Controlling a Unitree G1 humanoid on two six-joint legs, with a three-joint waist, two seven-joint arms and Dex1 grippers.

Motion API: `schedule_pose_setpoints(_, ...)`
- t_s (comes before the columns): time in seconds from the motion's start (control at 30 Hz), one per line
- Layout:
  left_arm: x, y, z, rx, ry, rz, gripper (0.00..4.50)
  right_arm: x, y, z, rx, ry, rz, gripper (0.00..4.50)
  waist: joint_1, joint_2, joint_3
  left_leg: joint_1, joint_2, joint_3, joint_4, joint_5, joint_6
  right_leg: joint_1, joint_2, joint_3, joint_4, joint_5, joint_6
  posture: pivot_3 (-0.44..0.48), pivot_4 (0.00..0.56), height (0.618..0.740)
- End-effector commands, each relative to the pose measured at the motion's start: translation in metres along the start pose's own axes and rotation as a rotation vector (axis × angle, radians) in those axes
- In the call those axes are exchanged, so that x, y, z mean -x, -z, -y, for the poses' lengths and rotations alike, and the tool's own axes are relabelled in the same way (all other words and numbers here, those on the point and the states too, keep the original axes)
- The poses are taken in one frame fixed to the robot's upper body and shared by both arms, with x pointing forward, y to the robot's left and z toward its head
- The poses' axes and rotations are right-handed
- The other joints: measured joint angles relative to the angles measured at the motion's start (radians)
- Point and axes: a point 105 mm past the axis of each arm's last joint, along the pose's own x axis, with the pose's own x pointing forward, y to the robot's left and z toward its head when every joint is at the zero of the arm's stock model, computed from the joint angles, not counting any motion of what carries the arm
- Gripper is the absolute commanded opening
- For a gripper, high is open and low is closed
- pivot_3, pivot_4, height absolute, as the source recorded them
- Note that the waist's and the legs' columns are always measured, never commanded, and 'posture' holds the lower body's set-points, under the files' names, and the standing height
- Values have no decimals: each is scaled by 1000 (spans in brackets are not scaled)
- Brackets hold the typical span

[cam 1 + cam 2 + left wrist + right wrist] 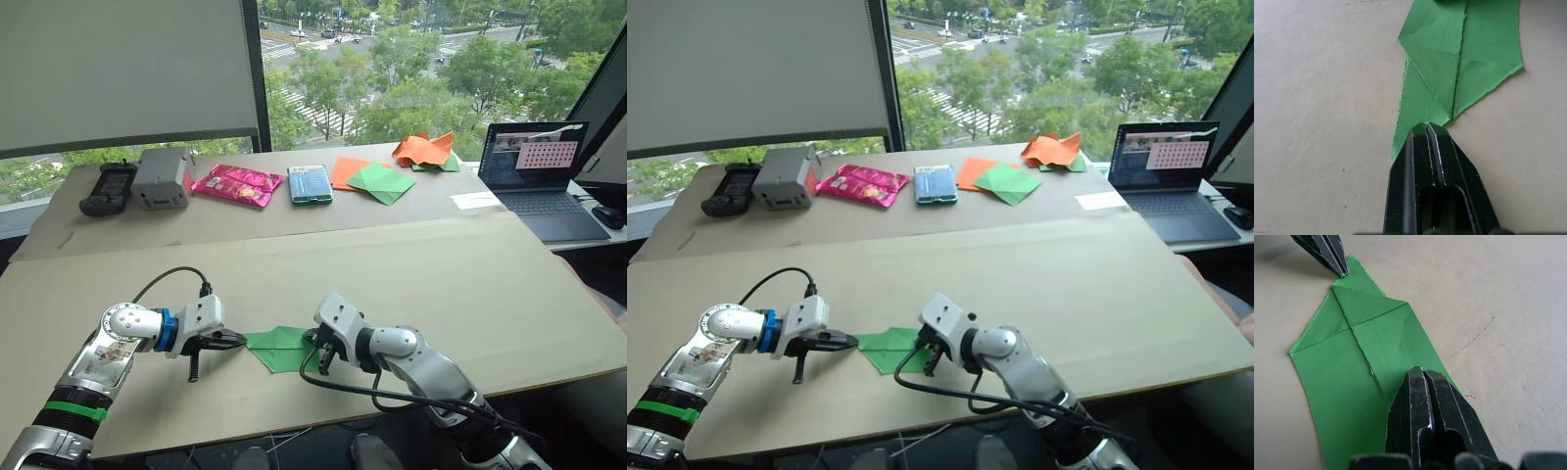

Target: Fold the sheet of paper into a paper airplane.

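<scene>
The bright green sheet of paper [279,349] lies flat on the brown table near its front edge. It is folded, with triangular flaps [1369,308] meeting along a centre seam, and its pointed end faces my left gripper like a paper airplane's nose. My left gripper [240,340] is shut, and its tip [1425,127] rests on that pointed end. My right gripper [316,352] is also shut. Its fingers [1420,382] press down on the opposite, wider end of the sheet. The left gripper's tip [1338,268] also shows in the right wrist view.
At the back of the table sit a black controller [108,188], a grey box [160,178], a pink packet [235,184], a teal phone-like case [310,183], orange and plain green sheets [380,181], and crumpled orange paper [423,149]. An open laptop [544,176] stands at the right.
</scene>
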Motion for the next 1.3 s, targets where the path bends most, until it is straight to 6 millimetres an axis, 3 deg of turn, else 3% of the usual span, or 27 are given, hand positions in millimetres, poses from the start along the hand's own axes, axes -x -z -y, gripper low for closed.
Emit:
schedule_pose_setpoints(0.03,4,5,2,93,-15,-4,0,1,0,-1,-13,-5,6,45,-1,-1,1,0,0,0,0,0,0,0,0,0,0,0,0,0,150,725)
schedule_pose_setpoints(0.17,20,-24,-2,157,-50,126,0,14,-34,-5,0,-17,156,45,0,-4,7,-7,0,0,-1,0,0,-9,0,0,1,0,0,0,150,725)
schedule_pose_setpoints(0.3,37,-44,6,247,-33,229,0,32,-54,-10,0,-64,244,1285,0,-7,10,-16,0,0,-1,6,10,-13,1,0,2,1,0,0,150,725)
schedule_pose_setpoints(0.47,40,-46,12,296,-40,254,0,47,-67,-1,1,-50,278,3029,5,-6,13,-14,0,0,-1,1,2,-12,1,0,1,1,0,0,150,725)
schedule_pose_setpoints(0.6,37,-42,15,298,-50,245,0,45,-55,15,-7,-16,216,4360,7,-9,18,-14,0,0,-1,1,1,-13,1,0,-1,1,0,0,150,725)
schedule_pose_setpoints(0.83,32,-42,18,299,-54,255,0,34,-27,20,-21,-80,120,4360,16,-9,20,-14,0,1,-1,1,1,-13,0,0,-1,1,-1,0,150,725)
schedule_pose_setpoints(1.03,32,-36,22,283,-58,221,0,32,-28,22,-84,-127,151,4360,19,-8,20,-13,0,0,-1,1,2,-12,1,0,0,1,-1,0,150,725)
schedule_pose_setpoints(1.17,33,-37,23,288,-63,229,0,33,-29,20,-124,-162,166,3220,22,-8,19,-13,0,0,-1,1,2,-12,1,0,0,1,-1,0,150,725)
schedule_pose_setpoints(1.3,34,-38,23,286,-65,227,0,33,-27,21,-135,-164,160,1797,26,-8,19,-14,0,0,0,1,2,-12,1,0,0,1,-1,0,150,725)
